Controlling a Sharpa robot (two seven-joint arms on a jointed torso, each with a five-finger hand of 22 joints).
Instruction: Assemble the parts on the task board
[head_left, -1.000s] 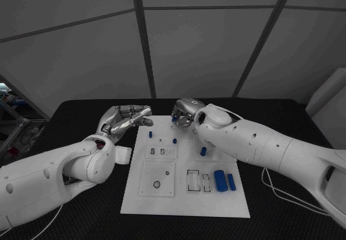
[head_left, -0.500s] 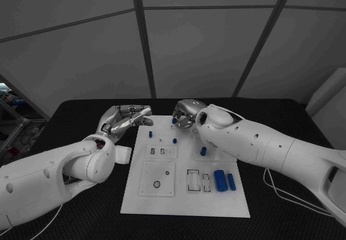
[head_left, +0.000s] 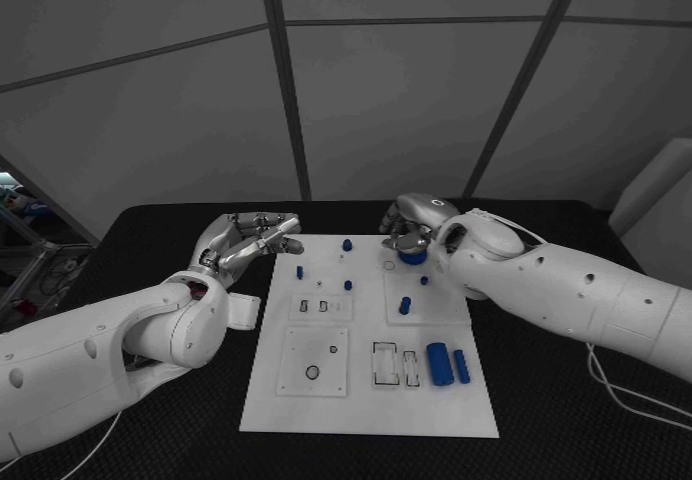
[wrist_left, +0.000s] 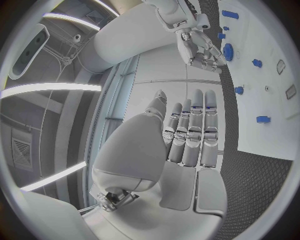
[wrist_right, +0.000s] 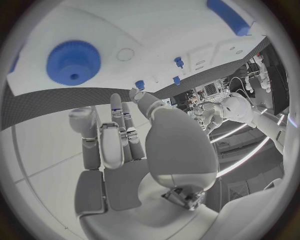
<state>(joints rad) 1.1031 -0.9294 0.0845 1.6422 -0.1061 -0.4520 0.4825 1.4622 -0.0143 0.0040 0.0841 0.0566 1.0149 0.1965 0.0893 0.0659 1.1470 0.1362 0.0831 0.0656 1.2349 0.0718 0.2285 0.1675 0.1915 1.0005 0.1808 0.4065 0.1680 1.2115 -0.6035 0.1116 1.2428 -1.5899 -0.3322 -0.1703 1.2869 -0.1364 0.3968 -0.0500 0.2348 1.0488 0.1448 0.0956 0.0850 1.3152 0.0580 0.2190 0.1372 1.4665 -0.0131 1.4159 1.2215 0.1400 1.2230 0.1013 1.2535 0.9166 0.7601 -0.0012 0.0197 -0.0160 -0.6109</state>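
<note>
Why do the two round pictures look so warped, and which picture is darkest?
Both wrist views are fisheye: in the left wrist view the task board has a curved edge, and in the right wrist view the round blue part bulges large. Bright light strips glare at their rims. The head view is dimmest, with its black table nearly featureless.

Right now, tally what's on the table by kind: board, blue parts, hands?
Task board: 1
Round blue knob: 1
Large blue cylinders: 2
Small blue pegs: 6, one of them clear only from the left wrist
Hands, left hand and right hand: 2
Total: 12
</note>
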